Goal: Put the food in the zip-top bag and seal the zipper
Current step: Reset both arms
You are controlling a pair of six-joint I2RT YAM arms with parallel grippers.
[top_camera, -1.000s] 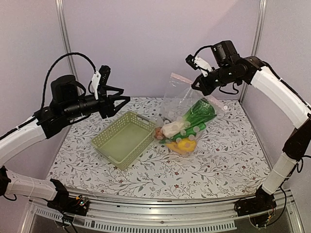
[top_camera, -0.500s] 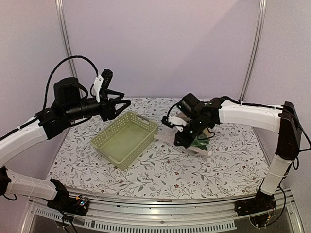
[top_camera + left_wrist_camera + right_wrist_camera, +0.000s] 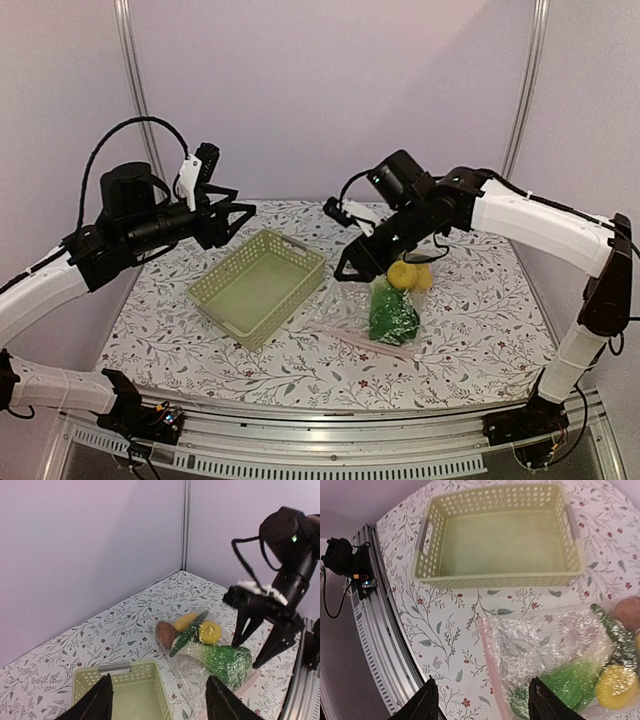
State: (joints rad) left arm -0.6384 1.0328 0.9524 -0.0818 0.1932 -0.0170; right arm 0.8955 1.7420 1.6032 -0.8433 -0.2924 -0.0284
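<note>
Entering the sealing step, apparently: seeing the bag [image 3: 388, 322] lying flat on the desk [image 3: 480, 325] just right of the basket [image 3: 495, 581], zipper [image 3: 490, 672] along its near edge. Hovering the right hand [image 3: 247, 652] over the bag and the left hand [image 3: 240, 218] above the basket's far left, both with fingers apart, gripping nothing; next needing a pinch on one zipper end and a press along it. Counting one bag, one basket and, inside the bag, one bok choy [image 3: 225, 660], one cucumber [image 3: 186, 636], one reddish-brown piece [image 3: 164, 632], two yellow fruits [image 3: 209, 631].

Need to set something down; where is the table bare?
Bare tabletop lies right of the zip-top bag and along the near edge before the basket. Between basket and bag it is tight, under the open right gripper.
</note>
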